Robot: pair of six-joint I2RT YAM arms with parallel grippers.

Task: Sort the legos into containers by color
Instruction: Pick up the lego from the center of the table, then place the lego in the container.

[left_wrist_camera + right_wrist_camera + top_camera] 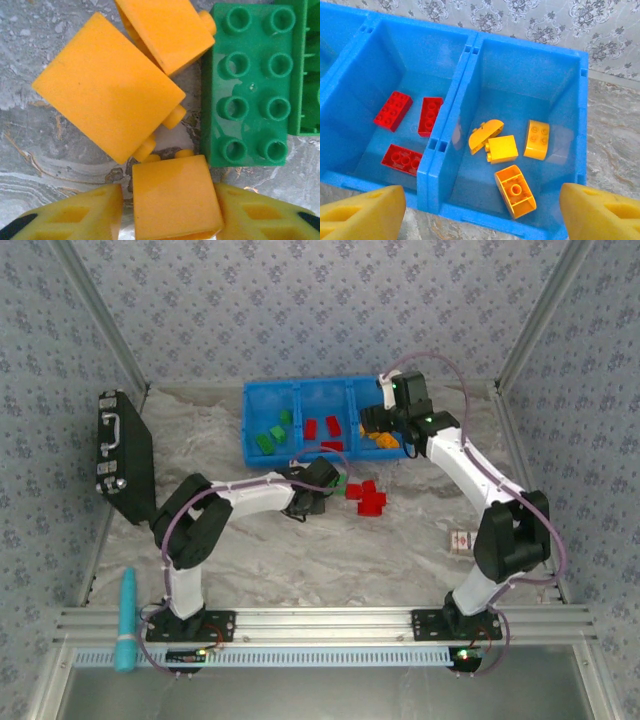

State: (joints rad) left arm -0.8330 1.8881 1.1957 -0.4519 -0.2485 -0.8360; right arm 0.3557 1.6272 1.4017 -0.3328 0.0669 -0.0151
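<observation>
left gripper (172, 212) – closing onto a small orange brick (175, 197), one finger on each side. It sits low over the worktop (30, 150). Just ahead lies a larger orange brick (107, 90) on its side, studs pointing toward the small one. Another orange brick (167, 27) touches it at the top, and a green 2x4 brick (250, 85) sits studs up just to the right. In the top view this gripper is in front of the blue bin (248, 430), with a cluster of loose red bricks (368, 497) on the worktop to its right.

right gripper (480, 215) – spread wide, nothing between the fingers, hovering at the bin's near rim by the right compartment. That compartment holds four orange pieces (502, 149) and the middle one holds three red bricks (393, 110). In the top view the left one holds green bricks (272, 433). black case (122, 455) leans at the left wall, and a small patterned box (460, 539) lies near the right arm.
</observation>
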